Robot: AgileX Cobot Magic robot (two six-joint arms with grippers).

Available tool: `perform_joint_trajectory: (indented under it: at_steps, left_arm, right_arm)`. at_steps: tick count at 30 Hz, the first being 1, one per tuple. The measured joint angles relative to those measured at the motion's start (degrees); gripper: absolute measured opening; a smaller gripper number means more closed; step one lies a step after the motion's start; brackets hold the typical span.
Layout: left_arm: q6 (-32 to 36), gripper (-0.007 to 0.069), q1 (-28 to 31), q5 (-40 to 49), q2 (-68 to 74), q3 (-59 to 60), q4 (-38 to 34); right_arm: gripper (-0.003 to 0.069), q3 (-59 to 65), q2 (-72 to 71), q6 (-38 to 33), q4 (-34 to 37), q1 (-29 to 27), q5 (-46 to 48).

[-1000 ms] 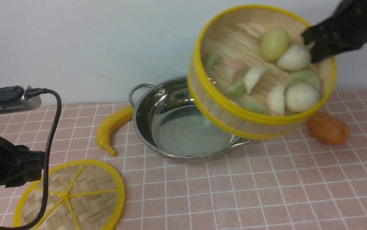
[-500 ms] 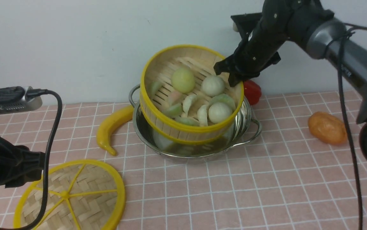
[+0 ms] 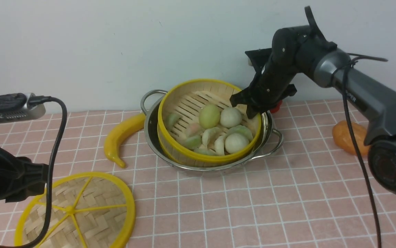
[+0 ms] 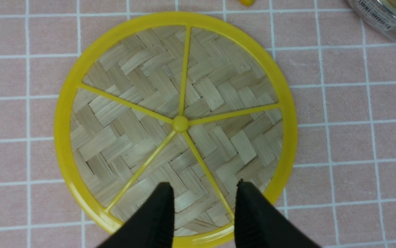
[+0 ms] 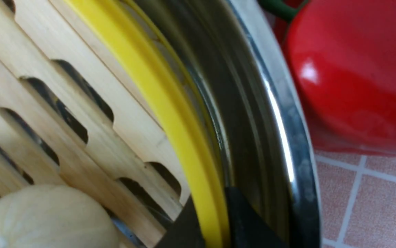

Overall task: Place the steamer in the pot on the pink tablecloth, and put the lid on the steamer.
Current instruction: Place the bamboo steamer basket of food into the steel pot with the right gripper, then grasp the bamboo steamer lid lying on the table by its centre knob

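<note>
Nearest the robot, at its left, the lid (image 3: 75, 210) lies flat on the pink tablecloth (image 3: 253, 206), spoked face up. Being round, it has no long axis. The left wrist view shows its five yellow spokes meeting at a hub, with the left gripper (image 4: 205, 187) over its near edge, fingers moderately apart and empty; they do not touch the weave. Farther back, a yellow banana (image 3: 120, 137) curves just beside the pot (image 3: 151, 134), which stands upright mid-cloth. The steamer (image 3: 186, 108) sits inside the pot, open side up, its yellow rim above the steel rim, holding pale buns and dumplings (image 3: 230, 117). Whether its base meets the pot floor cannot be told. The right gripper (image 3: 249, 106) reaches down at the steamer's far right edge. Only the right wrist view shows the grip: one finger inside and one outside, closed on the yellow rim, with a red pepper (image 5: 356, 75) just beyond the pot. An orange object (image 3: 347, 137) lies to the right.
</note>
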Motion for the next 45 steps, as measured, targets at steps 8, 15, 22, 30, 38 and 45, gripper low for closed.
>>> perform_joint_trajectory:
  at_steps: [8, 15, 22, 30, 38, 45]
  left_arm:
    - [0.0, 0.0243, 0.0, -1.8, 0.0, 0.0, 0.0]
    - [0.0, 0.0243, 0.0, -2.9, 3.8, 0.0, -0.1]
    - [0.0, 0.0243, 0.0, -6.2, 14.2, 0.0, -2.2]
    - [0.0, 0.0243, 0.0, -9.4, 25.0, 0.0, -2.5]
    - [0.0, 0.0243, 0.0, -13.8, 30.6, -0.1, -2.6]
    - [0.0, 0.0166, 0.0, -14.2, 31.6, -0.2, -2.6]
  right_arm:
    - [0.0193, -0.1, 0.0, 0.2, 0.9, 0.1, -0.2]
    - [0.0394, -0.1, -2.6, 0.2, 0.9, 0.1, -0.2]
    - [0.0477, -0.1, -12.2, 0.2, -0.8, -0.5, -0.1]
    - [0.0482, -0.1, -30.3, -0.2, -0.3, -0.8, -0.4]
    - [0.0482, -0.2, -42.3, -2.9, 1.0, -0.8, -0.4]
    - [0.0482, -0.2, -45.8, -3.6, 1.0, -0.8, -0.3]
